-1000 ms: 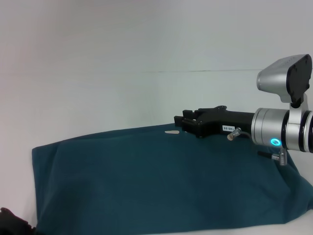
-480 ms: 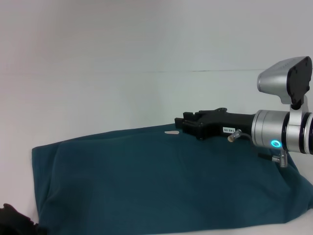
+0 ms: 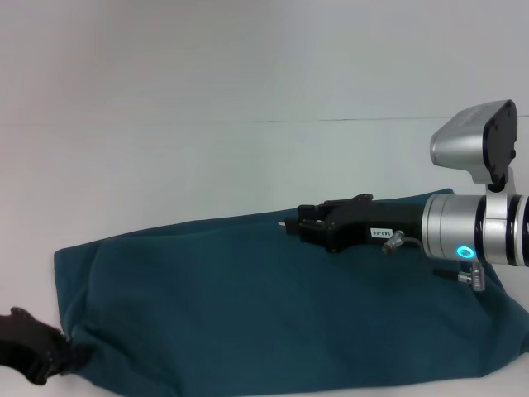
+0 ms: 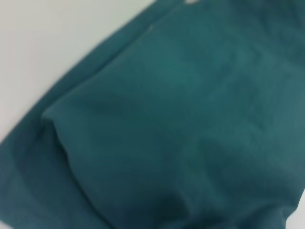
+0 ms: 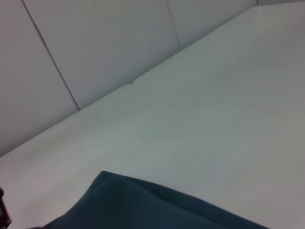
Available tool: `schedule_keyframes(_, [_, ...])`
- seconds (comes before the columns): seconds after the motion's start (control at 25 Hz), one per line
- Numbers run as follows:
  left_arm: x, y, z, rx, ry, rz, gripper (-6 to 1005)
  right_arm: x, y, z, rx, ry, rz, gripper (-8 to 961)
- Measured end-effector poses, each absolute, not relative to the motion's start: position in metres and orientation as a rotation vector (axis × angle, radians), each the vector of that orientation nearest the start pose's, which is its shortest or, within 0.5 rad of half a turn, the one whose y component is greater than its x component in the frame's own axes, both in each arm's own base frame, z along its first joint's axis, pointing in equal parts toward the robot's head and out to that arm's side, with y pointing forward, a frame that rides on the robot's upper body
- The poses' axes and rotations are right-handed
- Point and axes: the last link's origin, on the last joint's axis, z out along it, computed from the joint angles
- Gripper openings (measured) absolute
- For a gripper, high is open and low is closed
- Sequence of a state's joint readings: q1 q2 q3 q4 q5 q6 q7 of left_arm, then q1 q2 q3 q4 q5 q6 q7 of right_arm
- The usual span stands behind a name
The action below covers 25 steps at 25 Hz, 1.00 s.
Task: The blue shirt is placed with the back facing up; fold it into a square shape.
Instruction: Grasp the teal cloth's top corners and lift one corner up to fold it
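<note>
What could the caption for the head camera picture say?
Right tool reaches the blue shirt's far edge; left tool at its near corner.

My right arm reaches in level from the right, its right gripper (image 3: 291, 225) pointing left, jaws apparently together. My left gripper (image 3: 33, 357) sits low at the near left corner.

The right gripper (image 3: 291, 225) has dipped onto the blue shirt's (image 3: 248, 314) far edge; the left gripper (image 3: 33, 354) rose.
</note>
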<state>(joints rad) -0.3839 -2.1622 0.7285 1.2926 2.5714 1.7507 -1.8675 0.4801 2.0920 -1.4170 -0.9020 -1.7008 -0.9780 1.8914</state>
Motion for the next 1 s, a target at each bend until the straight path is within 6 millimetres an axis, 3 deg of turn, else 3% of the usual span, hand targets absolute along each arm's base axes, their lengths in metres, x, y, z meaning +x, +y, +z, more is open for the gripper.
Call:
schedule_keyframes(0.36, [-0.283,0.290,0.062,-2.660,-0.988,-0.057,50,0.209,0.365,-0.056,-2.637,0.867,0.402,274])
schedule_keyframes(0.84, [-0.263,0.293,0.082,-2.609,-0.921,-0.361,50,0.218,0.358,-0.080,-2.696,0.949,0.245,152])
schedule_keyframes(1.0, [-0.258,0.293,0.085,-2.602,-0.892,-0.443,50,0.220,0.358,-0.086,-2.710,0.966,0.216,152])
